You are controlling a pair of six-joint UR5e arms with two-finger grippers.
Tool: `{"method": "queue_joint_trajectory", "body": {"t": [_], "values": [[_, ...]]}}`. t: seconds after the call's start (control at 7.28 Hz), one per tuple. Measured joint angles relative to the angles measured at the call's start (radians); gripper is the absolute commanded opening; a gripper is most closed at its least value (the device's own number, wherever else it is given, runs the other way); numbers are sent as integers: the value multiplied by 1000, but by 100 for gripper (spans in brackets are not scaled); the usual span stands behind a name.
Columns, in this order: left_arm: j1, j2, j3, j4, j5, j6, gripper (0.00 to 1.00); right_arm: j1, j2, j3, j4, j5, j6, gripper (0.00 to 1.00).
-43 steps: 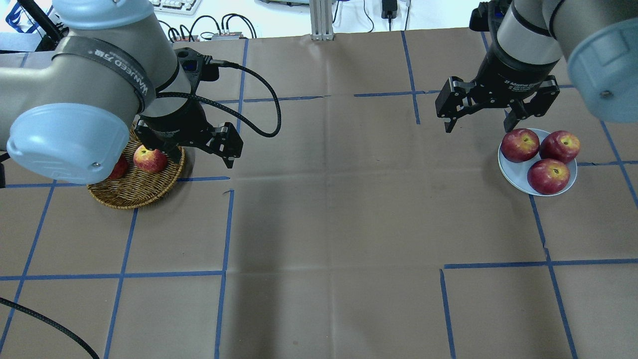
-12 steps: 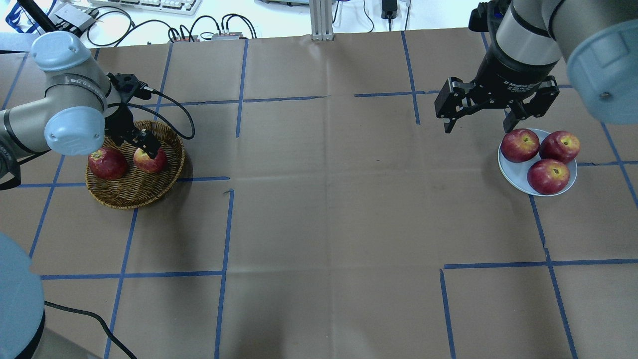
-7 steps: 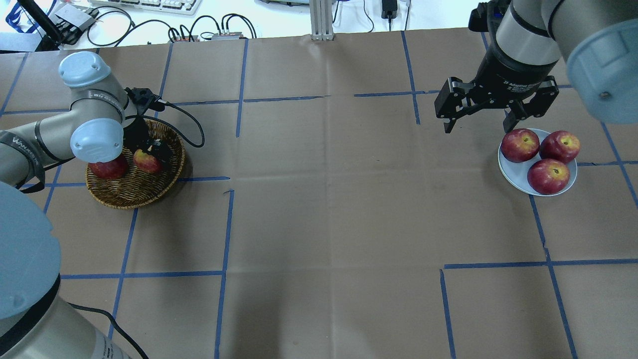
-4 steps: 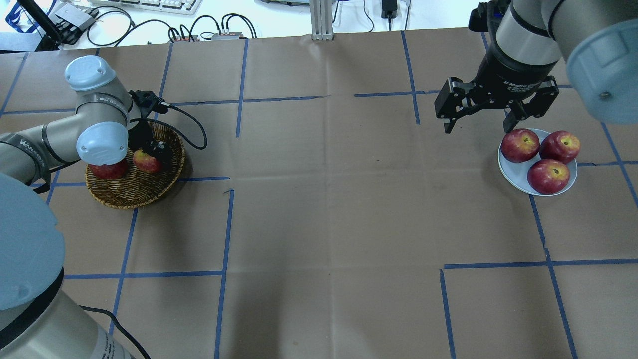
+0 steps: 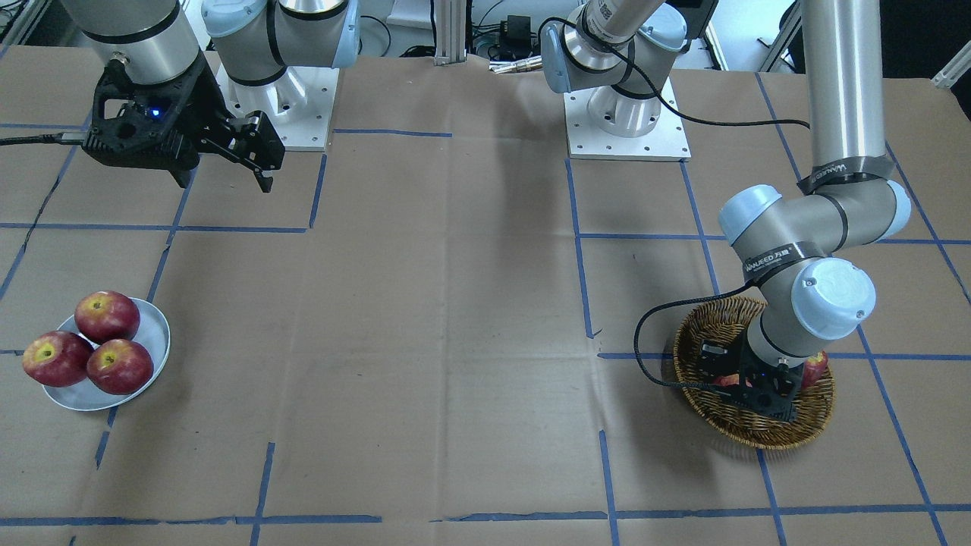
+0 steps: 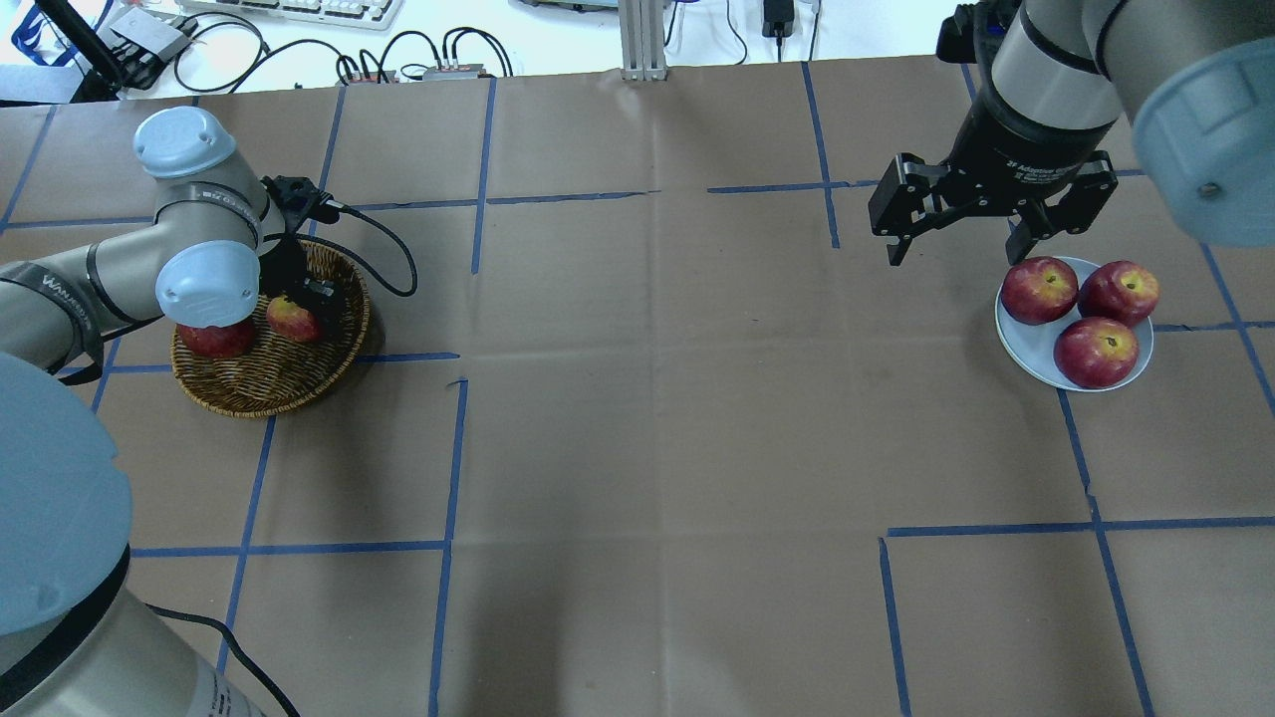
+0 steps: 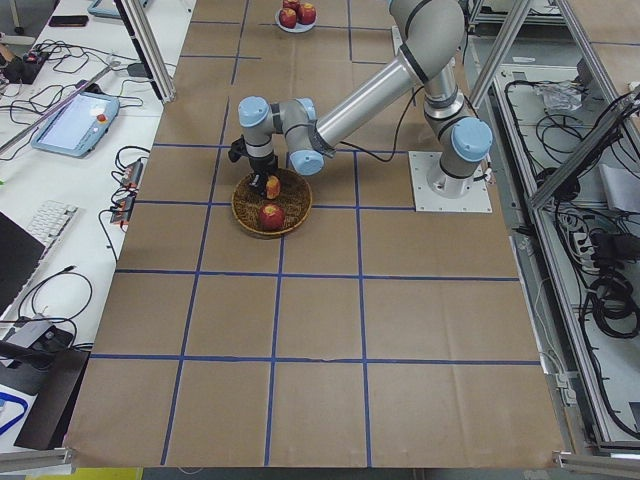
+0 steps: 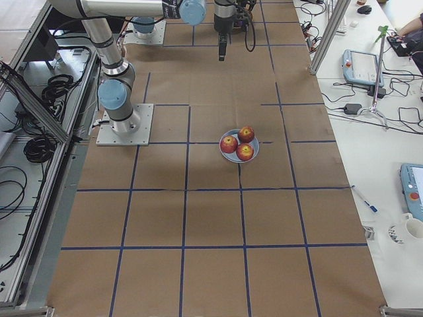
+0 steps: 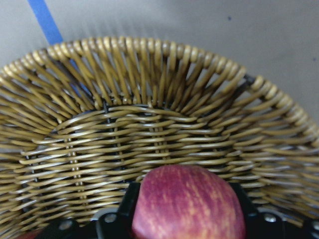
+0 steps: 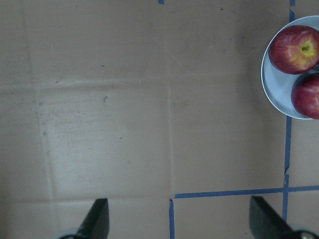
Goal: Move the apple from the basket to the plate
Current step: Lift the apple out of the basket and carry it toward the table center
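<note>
The pinkish-red apple [image 6: 292,319] lies in the wicker basket [image 6: 279,398] at the table's left. My left gripper [image 6: 311,302] is down in the basket. In the left wrist view its fingers press both sides of the apple [image 9: 188,204], so it is shut on it. The apple still rests low in the basket [image 9: 149,55]. The pale grey-blue plate [image 6: 1036,344] sits at the far right with three dark red apples [image 6: 1096,352] on it. My right gripper [image 6: 956,254] hangs open and empty above the table, left of the plate [image 10: 271,94].
A second, darker apple [image 6: 214,341] lies in the basket's left half, partly under my left wrist. A black cable [image 6: 388,249] loops from the left wrist over the basket's far rim. Blue tape lines cross the brown table cover.
My left gripper has come down into the basket and closed around the apple. The apple has stayed in place. The right arm has not moved.
</note>
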Motion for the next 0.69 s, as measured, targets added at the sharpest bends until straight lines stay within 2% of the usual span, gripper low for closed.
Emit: {"method": "queue_joint_trajectory", "body": {"t": [0.27,0.69], "values": [[-52,65,9,-57,0,-106,58,0,0,0,0,0,0,100],[-298,130,16,-166,2,-522,59,0,0,-1,0,0,0,100]]}}
